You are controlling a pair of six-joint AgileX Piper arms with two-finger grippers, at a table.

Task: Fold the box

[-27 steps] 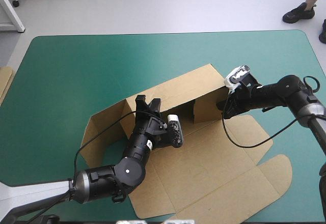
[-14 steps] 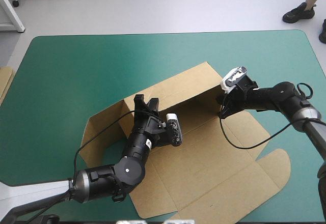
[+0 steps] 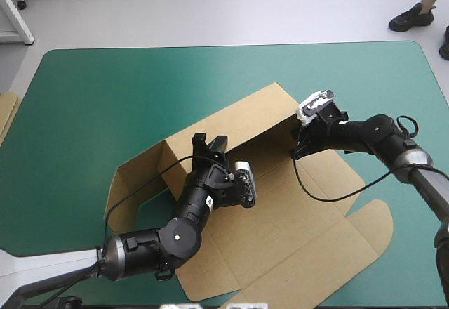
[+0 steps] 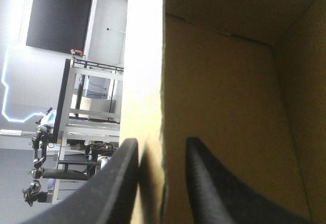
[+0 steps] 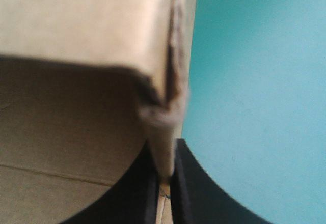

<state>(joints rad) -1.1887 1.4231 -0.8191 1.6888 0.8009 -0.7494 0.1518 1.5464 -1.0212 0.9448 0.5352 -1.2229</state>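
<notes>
Fingers of the left gripper [image 3: 209,142] are opening around the raised far wall of the brown box [image 3: 280,232], centred on the table [image 3: 105,91]. Those of the right gripper [image 3: 297,149], at 3 o'clock from it, clamp that wall's end corner. Count: one box, two grippers.

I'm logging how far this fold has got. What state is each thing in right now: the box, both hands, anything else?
box, partly folded: long wall upright, wide panel and its flaps flat on the teal-green cover.
left hand, opening around the box's upright wall, a finger on each side.
right hand, shut on the box at the wall's end corner.
spare board, lying flat beside the cover's left edge.
</notes>
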